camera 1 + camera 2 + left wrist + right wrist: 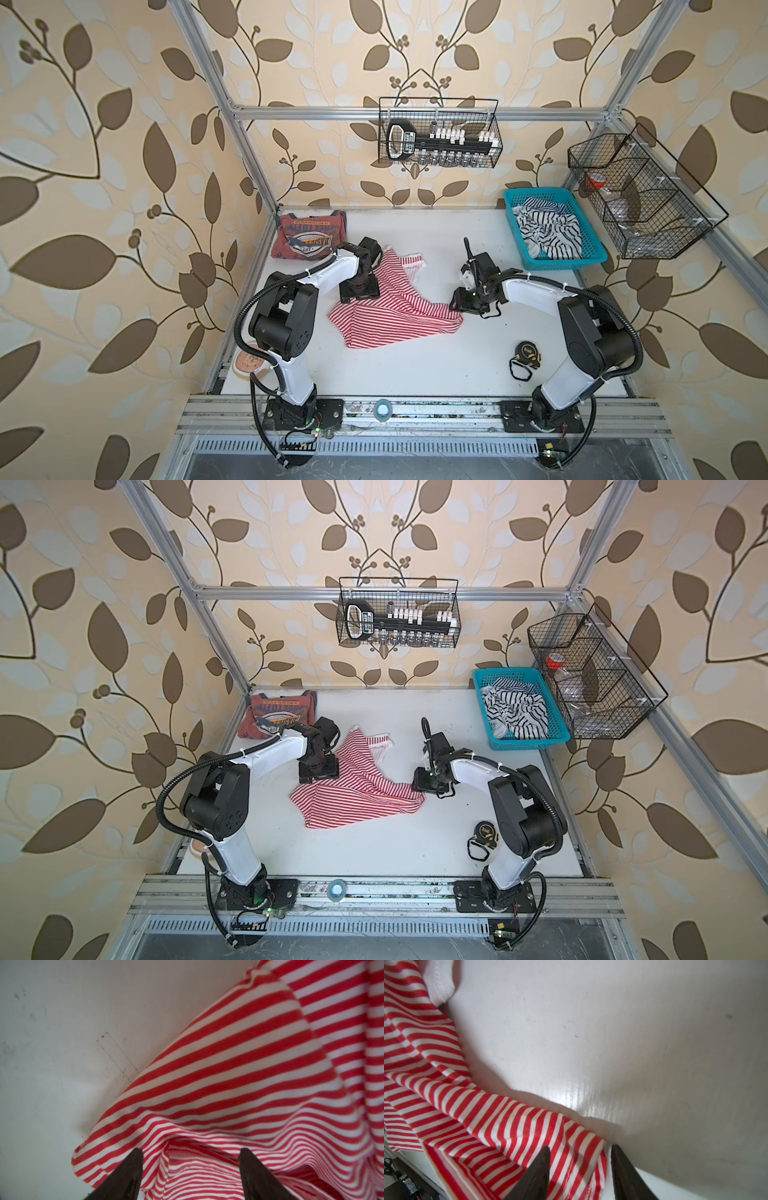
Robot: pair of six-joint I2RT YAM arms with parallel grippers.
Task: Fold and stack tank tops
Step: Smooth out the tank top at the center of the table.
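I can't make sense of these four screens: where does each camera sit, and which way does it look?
Top views: above the arms' bases, looking down at the white table; left arm and right arm show whole.
Left wrist: on the left arm, looking past the open left claw at the red-and-white striped tank top.
Right wrist: on the right arm, looking past the open right claw at that top's edge.
Shared: all views show the striped top.

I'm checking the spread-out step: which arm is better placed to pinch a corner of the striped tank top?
Probably right. The right gripper straddles a hem corner of the striped tank top, fingers open. The left gripper hangs over bunched cloth, with no corner between its fingers.
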